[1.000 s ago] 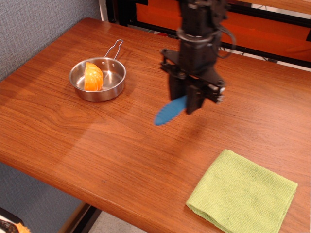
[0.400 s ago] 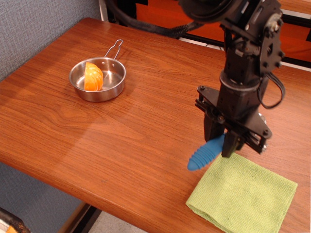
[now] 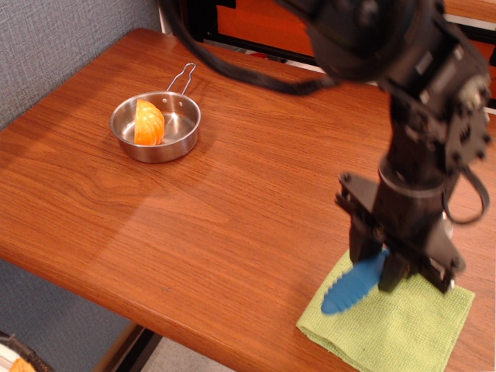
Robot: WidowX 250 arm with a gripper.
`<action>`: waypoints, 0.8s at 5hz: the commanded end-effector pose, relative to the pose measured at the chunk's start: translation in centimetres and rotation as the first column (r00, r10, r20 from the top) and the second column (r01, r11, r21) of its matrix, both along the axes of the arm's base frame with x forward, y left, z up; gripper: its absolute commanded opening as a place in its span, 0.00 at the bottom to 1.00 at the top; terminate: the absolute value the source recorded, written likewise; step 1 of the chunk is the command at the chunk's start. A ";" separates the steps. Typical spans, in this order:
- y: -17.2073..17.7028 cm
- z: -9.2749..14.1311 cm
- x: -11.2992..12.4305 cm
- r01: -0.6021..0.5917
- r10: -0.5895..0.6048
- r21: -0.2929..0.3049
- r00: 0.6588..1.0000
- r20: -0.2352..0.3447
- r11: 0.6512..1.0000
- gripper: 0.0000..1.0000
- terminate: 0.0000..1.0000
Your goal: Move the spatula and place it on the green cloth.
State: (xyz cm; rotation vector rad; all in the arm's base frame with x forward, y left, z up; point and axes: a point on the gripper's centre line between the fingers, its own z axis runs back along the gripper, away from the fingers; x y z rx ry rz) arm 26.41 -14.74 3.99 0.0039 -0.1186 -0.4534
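Note:
My gripper [image 3: 377, 270] is shut on the spatula [image 3: 353, 287] and holds it just above the green cloth [image 3: 387, 329] at the table's front right. Only the ribbed blue handle shows, pointing down and to the left over the cloth's left part. The spatula's head is hidden behind the gripper. I cannot tell whether the handle tip touches the cloth. The black arm covers the cloth's far edge.
A small steel pan [image 3: 157, 124] with a wire handle stands at the back left and holds an orange wedge [image 3: 148, 122]. The wooden table's [image 3: 194, 217] front edge runs close to the cloth. A grey wall is on the left.
The gripper has carried the spatula from mid-table to the front right and lowered it, so it now hangs over the green cloth. The pan has not moved.

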 end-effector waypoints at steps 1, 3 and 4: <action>-0.1 -0.5 -1.3 -0.005 0.006 -0.018 1.000 0.029 1.000 0.00 0.00; 0.5 0.3 -1.5 -0.030 0.032 -0.031 0.998 0.059 0.999 1.00 0.00; 1.0 1.4 -1.3 -0.048 0.049 -0.023 0.997 0.060 0.999 1.00 0.00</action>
